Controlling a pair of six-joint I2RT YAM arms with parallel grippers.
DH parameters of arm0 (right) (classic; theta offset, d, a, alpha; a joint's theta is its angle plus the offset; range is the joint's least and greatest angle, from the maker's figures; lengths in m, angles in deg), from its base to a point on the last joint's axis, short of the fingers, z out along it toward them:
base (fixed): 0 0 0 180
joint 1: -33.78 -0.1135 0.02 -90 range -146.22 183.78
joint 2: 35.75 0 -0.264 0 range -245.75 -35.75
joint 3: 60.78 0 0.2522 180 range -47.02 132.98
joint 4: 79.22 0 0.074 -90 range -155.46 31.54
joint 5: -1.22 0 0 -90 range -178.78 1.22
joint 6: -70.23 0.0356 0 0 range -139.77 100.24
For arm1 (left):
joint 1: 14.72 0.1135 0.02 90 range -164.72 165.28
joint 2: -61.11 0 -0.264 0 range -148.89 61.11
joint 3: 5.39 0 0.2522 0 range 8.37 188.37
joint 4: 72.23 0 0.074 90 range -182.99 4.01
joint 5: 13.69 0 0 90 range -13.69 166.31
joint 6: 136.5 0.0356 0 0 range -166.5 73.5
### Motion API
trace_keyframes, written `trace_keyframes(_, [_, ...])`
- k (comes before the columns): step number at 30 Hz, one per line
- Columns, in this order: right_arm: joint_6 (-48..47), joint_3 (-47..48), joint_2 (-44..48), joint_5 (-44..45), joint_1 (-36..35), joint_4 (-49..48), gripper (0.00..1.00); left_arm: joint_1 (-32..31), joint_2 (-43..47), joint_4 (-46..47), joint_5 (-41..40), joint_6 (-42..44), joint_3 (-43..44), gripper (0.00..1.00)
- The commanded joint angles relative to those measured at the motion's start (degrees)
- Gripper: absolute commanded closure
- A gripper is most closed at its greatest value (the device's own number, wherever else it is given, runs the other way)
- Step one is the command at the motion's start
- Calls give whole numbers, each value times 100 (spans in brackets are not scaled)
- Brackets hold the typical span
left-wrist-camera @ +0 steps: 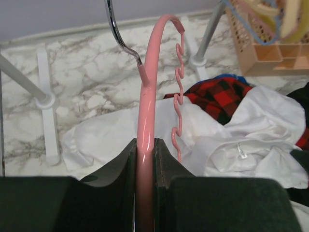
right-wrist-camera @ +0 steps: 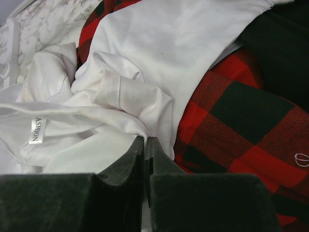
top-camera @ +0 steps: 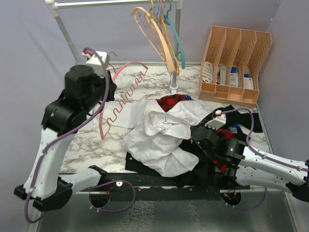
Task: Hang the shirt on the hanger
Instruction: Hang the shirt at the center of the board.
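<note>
The thin pink hanger [top-camera: 120, 96] hangs tilted above the left of the marble table, held near its metal hook [left-wrist-camera: 118, 34]. My left gripper [top-camera: 109, 71] is shut on the hanger's arm [left-wrist-camera: 147, 106], which runs up between the jaws [left-wrist-camera: 146, 145]. The white shirt [top-camera: 159, 130] lies crumpled mid-table on a clothes pile, right of the hanger and apart from it; it also shows in the left wrist view [left-wrist-camera: 241, 145]. My right gripper [top-camera: 195, 134] sits low at the shirt's right edge, with its jaws [right-wrist-camera: 145, 140] shut on a fold of the white shirt [right-wrist-camera: 169, 53].
A red-and-black plaid shirt [right-wrist-camera: 231, 130] and a black garment [top-camera: 159, 169] lie under the white one. A garment rack [top-camera: 111, 4] at the back carries a peach hanger [top-camera: 161, 34] and a teal hanger [top-camera: 177, 36]. A peach file organizer [top-camera: 236, 65] stands back right.
</note>
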Motion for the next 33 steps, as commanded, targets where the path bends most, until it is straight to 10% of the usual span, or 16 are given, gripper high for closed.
trace_keyframes(1, [241,40,20,19,14,130,99,2,-353,-507,-921,-784,87,100])
trace_keyframes(17, [326,11,91,12,14,190,99,2,-1054,-1879,508,-690,1483,100])
trace_keyframes(33, [88,888,-930,-489,14,-71,99,-5,-1969,-1907,-2013,-2408,1559,100])
